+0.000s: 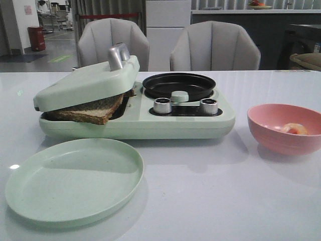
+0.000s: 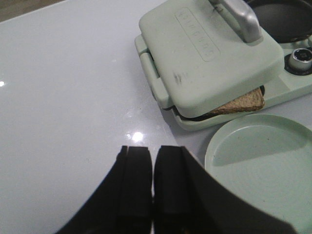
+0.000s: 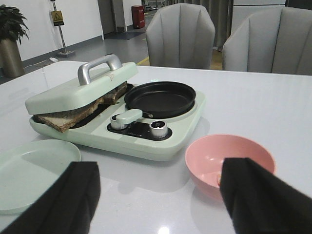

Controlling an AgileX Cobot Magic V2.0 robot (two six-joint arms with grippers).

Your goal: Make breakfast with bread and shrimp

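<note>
a: which step is judged to be in hand?

b: the bread (image 1: 93, 111) is seen pressed under the tilted lid (image 1: 88, 83) of the pale green breakfast maker (image 1: 165, 123), one corner poking out at the open edge. toasting appears to be under way, while the shrimp (image 1: 294, 129) is left lying in the pink bowl (image 1: 281, 143). so the shrimp step is judged not yet begun.

a: how are the tools held?

b: the left tool (image 2: 152, 183) is clenched on nothing, its fingers pressed together over bare table (image 2: 63, 112). the right tool (image 3: 158, 195) is released, its fingers spread wide with nothing between them.

a: where do the things lie from each tool?

b: ahead of the left tool and off to one side the lid and bread corner are found; the green plate (image 2: 263, 165) lies just beside its fingers. the pink bowl is placed just ahead of the right tool, close to one finger, with the black pan (image 3: 161, 97) farther beyond it. the shrimp itself cannot be made out in the right wrist view.

a: what is called for next?

b: probably the right tool would be lowered into the bowl and closed gently on the small curled shrimp, which would then be carried to the pan.
</note>
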